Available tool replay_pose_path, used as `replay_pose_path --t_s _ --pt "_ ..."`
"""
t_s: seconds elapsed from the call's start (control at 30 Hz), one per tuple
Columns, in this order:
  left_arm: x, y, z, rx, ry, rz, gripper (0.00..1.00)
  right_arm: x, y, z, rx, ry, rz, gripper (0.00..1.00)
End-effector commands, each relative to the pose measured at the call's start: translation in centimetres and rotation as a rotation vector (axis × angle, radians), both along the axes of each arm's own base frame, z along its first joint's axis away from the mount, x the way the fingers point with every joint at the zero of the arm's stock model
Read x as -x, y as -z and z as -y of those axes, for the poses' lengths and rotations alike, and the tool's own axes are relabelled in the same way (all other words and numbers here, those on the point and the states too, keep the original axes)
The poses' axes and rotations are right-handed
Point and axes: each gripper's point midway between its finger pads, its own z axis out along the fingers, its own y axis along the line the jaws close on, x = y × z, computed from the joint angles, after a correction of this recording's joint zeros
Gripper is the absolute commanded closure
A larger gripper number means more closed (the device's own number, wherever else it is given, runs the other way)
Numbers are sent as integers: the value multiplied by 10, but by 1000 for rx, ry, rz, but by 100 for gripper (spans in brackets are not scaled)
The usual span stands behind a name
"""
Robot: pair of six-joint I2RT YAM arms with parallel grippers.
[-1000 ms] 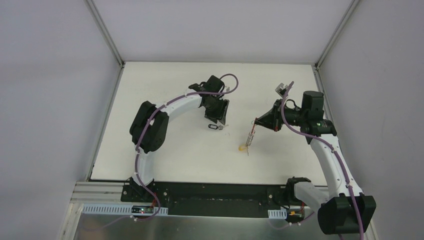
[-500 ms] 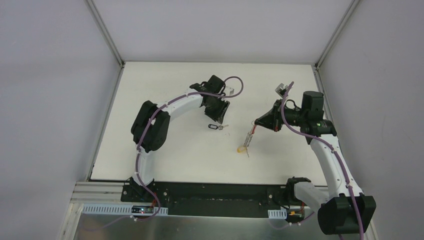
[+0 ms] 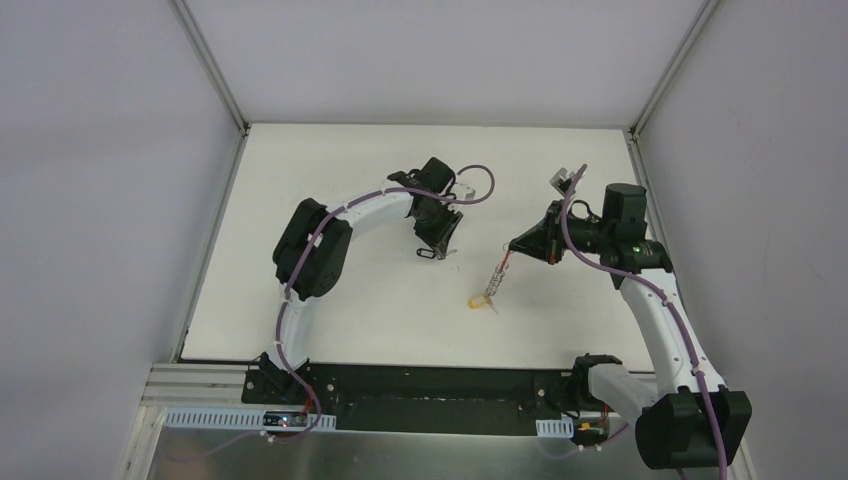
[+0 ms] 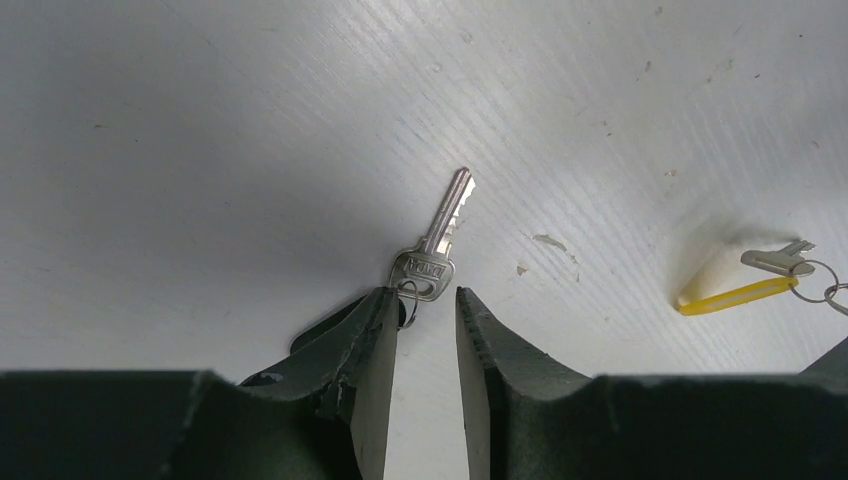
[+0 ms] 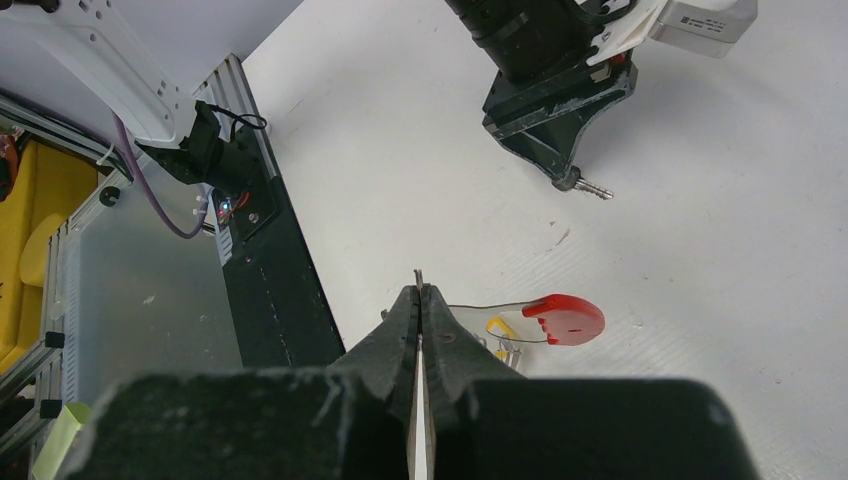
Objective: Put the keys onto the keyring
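Silver metal marks the single key [image 4: 435,250] lying flat on the worktop [image 3: 350,300], its head just ahead of the left claw [image 4: 425,298]. The key's small black tag appears joined to that head and sits tucked against one finger [image 4: 375,340] of the claw. The left claw's jaws stand a narrow gap apart and grasp nothing. The right claw [image 5: 420,295] is clenched on the strap of the keys [image 3: 493,283]. The keys hang from it with the yellow tag [image 4: 735,295] swinging above the worktop, well apart from the single key.

We judge the step in hand to be the pickup of the single key by its tag. To do it well, we centre the tag between the jaws before clenching. At present it lies off to one side, so a pinch here may catch the key head or nothing. We shift the claw sideways, seat the tag's edge, and lift gently so that the key does not swing.
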Motion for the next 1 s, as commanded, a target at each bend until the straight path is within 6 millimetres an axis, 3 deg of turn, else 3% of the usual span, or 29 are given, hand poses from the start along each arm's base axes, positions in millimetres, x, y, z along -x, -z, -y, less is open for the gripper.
replay_pose_path --t_s 0.0,0.6,0.97 --pt "1 -8 1 11 47 41 72 1 -14 -2 -27 -37 84 100" --pt "3 -4 -7 -16 68 66 82 3 -14 -3 -33 -41 82 100" --pt "5 -11 -9 -8 80 83 79 3 -13 -3 -34 -42 80 100"
